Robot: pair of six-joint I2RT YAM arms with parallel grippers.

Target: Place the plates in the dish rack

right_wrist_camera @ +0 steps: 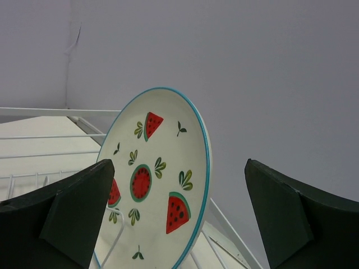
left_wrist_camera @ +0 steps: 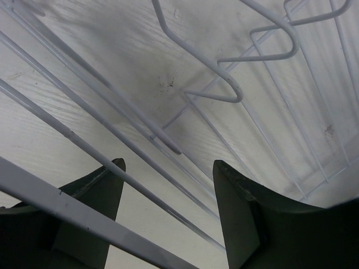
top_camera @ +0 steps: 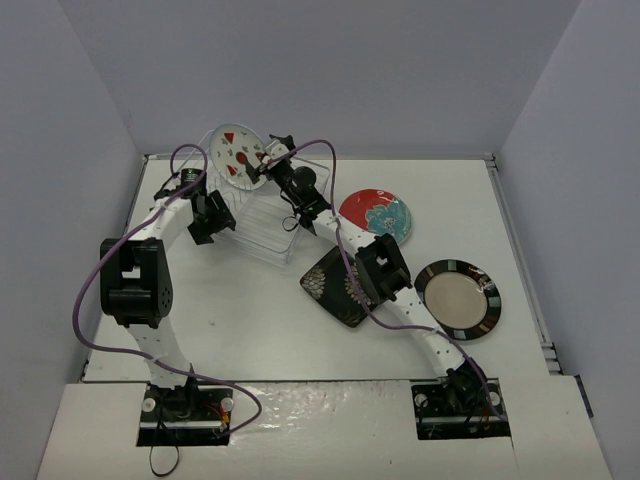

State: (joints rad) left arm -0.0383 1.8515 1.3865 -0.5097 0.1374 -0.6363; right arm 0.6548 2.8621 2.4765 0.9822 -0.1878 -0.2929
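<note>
The white plate with red watermelon marks [top_camera: 237, 155] [right_wrist_camera: 157, 185] stands on edge in the far end of the clear dish rack [top_camera: 262, 222], leaning against a prong. My right gripper [top_camera: 266, 160] [right_wrist_camera: 178, 165] is open wide just in front of it, with both fingers clear of the plate. My left gripper [top_camera: 207, 220] [left_wrist_camera: 166, 165] is at the rack's left edge, jaws apart, with thin rack wires [left_wrist_camera: 140, 185] running between them. The red plate [top_camera: 375, 214], black square plate [top_camera: 335, 287] and dark-rimmed plate [top_camera: 458, 300] lie on the table.
The three flat plates lie to the right of the rack, partly under my right arm [top_camera: 385, 270]. White walls close in the table at the back and on both sides. Purple cables [top_camera: 300, 145] loop over both arms.
</note>
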